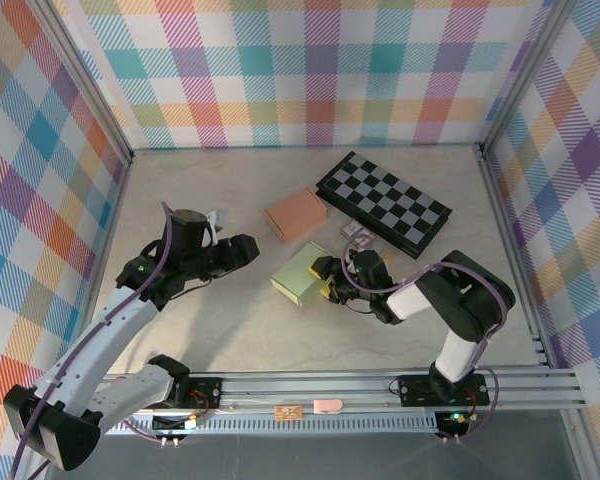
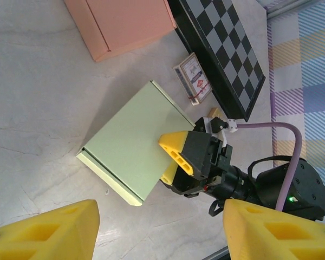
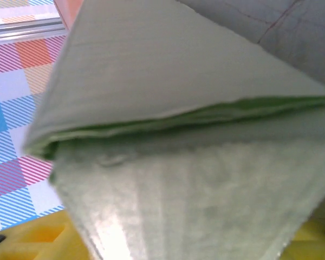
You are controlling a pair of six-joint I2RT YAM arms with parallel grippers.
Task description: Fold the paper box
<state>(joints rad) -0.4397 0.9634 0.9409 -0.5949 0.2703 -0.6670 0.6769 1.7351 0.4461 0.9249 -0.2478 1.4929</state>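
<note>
paper box: the pale green one [image 1: 302,272], lying near the middle of the counter [image 1: 220,330], flaps look closed as far as i can see
right jaws: opening around the paper box's edge at about 4 o'clock, one yellow finger [image 2: 176,149] on top and the other tucked under it
right wrist view: a folded edge of the paper box, super close and blurry, with yellow pads [image 3: 38,238] at the bottom
left jaws: spread wide, holding nothing, roughly 9 o'clock from the paper box and not touching it
pink box [image 1: 296,214]: 12 o'clock from the paper box, apart from it
card deck [image 1: 356,231]: about 2 o'clock, just beside the chessboard [image 1: 383,203]
</note>
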